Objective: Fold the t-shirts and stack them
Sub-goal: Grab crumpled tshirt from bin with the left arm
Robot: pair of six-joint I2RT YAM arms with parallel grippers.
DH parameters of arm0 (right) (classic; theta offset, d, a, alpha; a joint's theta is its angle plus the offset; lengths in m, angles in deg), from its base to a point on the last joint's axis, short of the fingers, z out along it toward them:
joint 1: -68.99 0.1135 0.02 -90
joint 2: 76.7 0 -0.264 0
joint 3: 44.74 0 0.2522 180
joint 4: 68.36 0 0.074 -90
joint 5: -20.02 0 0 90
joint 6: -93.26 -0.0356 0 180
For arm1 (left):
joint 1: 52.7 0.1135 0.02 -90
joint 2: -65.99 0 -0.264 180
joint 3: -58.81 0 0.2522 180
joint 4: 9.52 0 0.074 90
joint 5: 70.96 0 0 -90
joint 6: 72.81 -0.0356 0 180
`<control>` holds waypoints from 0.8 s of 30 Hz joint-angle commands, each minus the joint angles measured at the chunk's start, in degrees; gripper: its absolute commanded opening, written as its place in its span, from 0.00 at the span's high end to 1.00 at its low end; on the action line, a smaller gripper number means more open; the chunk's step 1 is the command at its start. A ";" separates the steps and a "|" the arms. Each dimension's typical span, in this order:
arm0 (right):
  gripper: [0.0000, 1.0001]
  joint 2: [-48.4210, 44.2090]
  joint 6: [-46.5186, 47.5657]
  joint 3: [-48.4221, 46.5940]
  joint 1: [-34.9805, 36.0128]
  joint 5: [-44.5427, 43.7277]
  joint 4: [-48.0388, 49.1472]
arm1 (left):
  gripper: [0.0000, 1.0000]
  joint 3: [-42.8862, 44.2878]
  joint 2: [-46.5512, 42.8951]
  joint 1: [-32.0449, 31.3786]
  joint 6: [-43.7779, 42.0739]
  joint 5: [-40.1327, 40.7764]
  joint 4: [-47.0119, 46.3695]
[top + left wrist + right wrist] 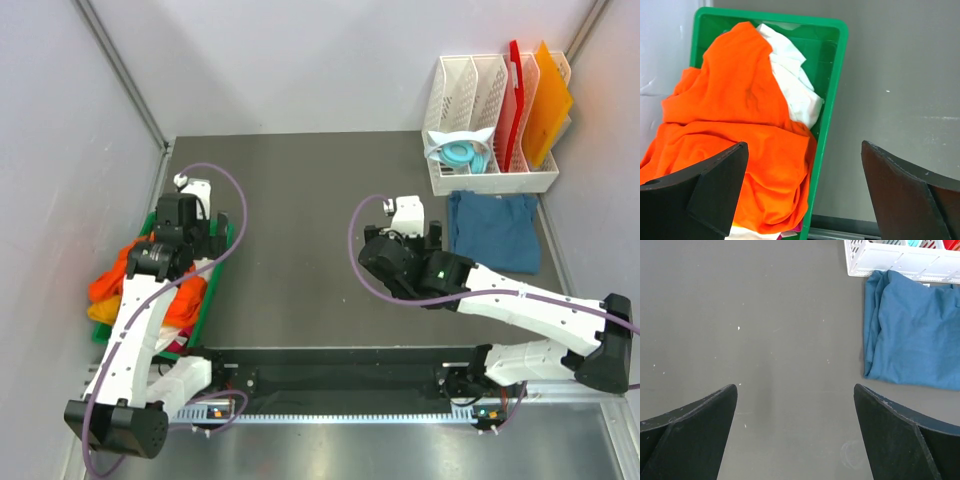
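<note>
Orange t-shirt (735,105) heaped in green bin (836,75), beneath the wide-spread left gripper (804,146).

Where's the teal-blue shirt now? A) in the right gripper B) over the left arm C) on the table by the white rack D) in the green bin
C: the teal-blue shirt lies on the table in front of the white rack, apart from the open right gripper.

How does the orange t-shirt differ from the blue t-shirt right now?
The orange t-shirt is crumpled in a heap; the blue t-shirt lies folded and fairly flat. The orange t-shirt sits in the green bin over white cloth; the blue t-shirt lies alone on the table beside the white rack. Both are plain soft cloth.
</note>
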 commanded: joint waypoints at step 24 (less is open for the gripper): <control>0.00 -10.23 -5.09 4.88 1.14 -4.76 -3.60 | 0.02 6.49 5.61 24.69 -1.42 -13.15 -5.93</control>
